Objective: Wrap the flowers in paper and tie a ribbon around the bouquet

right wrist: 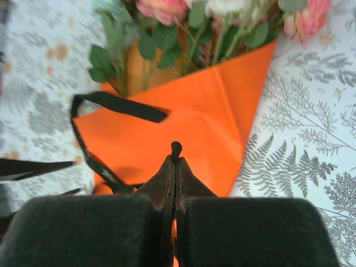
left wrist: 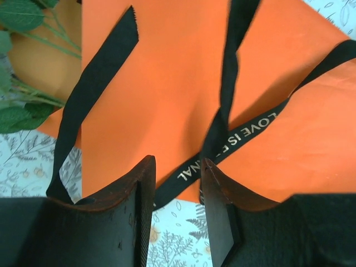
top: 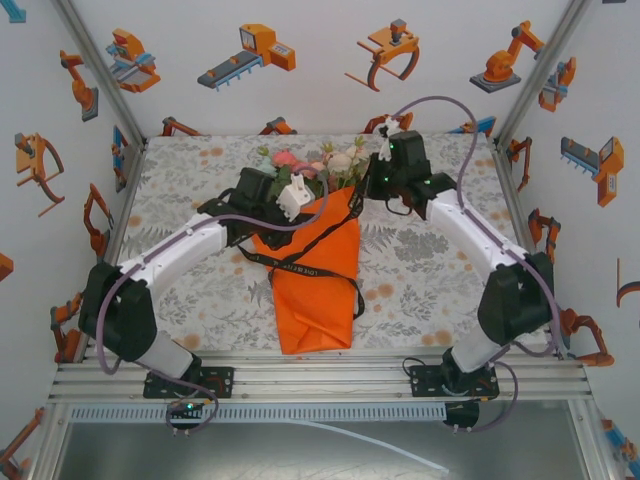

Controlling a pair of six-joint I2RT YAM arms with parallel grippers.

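Observation:
The bouquet lies mid-table: pink and white flowers [top: 315, 165] top an orange paper [top: 315, 300] cone whose point faces the arms. A black ribbon [top: 300, 268] crosses the cone, and one strand rises to my right gripper [top: 368, 188] at the cone's upper right. In the right wrist view the right gripper [right wrist: 176, 157] is shut, with a nub of ribbon [right wrist: 176, 148] poking past its tips above the paper [right wrist: 211, 105] and flowers [right wrist: 167, 8]. My left gripper [top: 292, 205] hovers over the cone's upper left. Seen from its wrist, the left gripper [left wrist: 177, 161] is open above the lettered ribbon [left wrist: 245, 130] and paper [left wrist: 167, 83].
A floral tablecloth [top: 190, 190] covers the table. White walls with orange robot stickers and aluminium posts [top: 100, 70] close in the sides and back. A metal rail [top: 320, 380] runs along the near edge. A purple cable [top: 440, 105] loops above the right arm.

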